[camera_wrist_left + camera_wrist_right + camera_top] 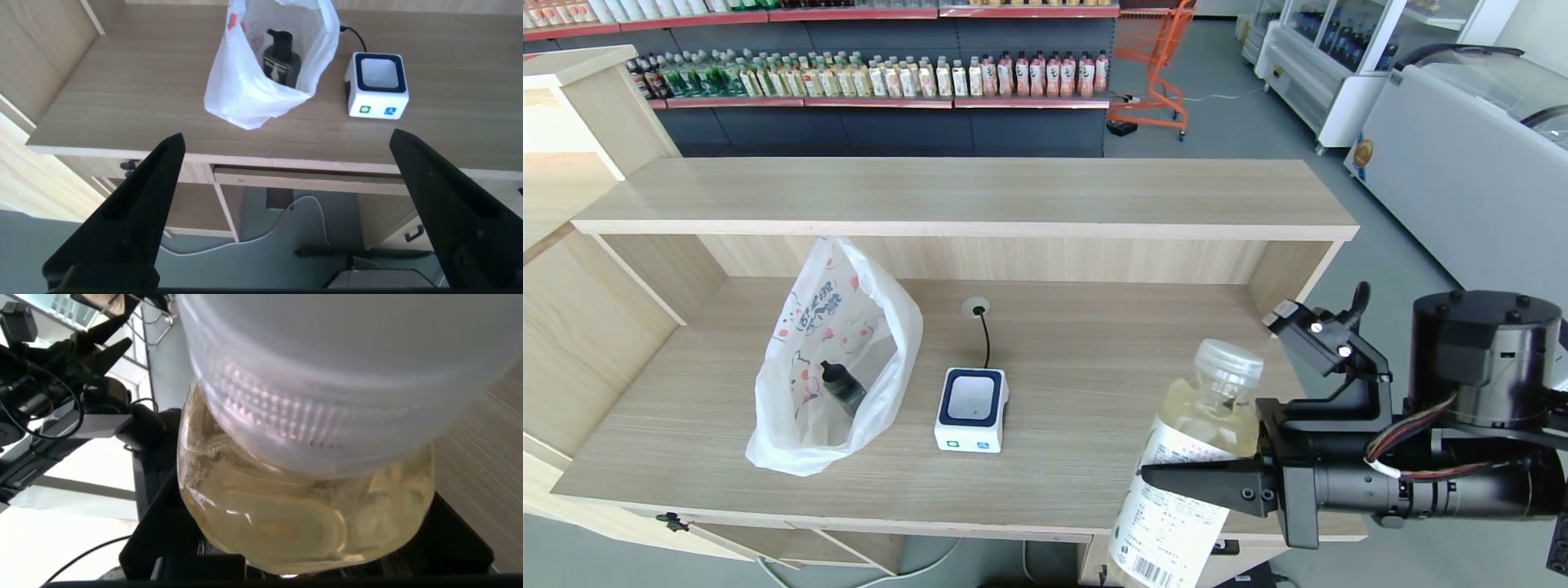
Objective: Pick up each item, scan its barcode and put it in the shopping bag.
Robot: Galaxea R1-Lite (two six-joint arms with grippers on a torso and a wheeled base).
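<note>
Risk: right gripper [1176,472] fingers clamp the bottle [1205,416] across its smooth label, tilted, out past the table's [1094,392] front right edge. A slip would drop it to the floor, and the barcode [1147,567], low and facing up, likely needs turning toward the scanner [971,408]. Bottle: clear plastic, pale yellow liquid, white ribbed cap; left gripper [286,143] fingers wide, empty, facing the shopping bag [237,90].

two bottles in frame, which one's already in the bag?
The small dark bottle, inside the white shopping bag. The clear-capped bottle of pale liquid is held in the right gripper.
</note>
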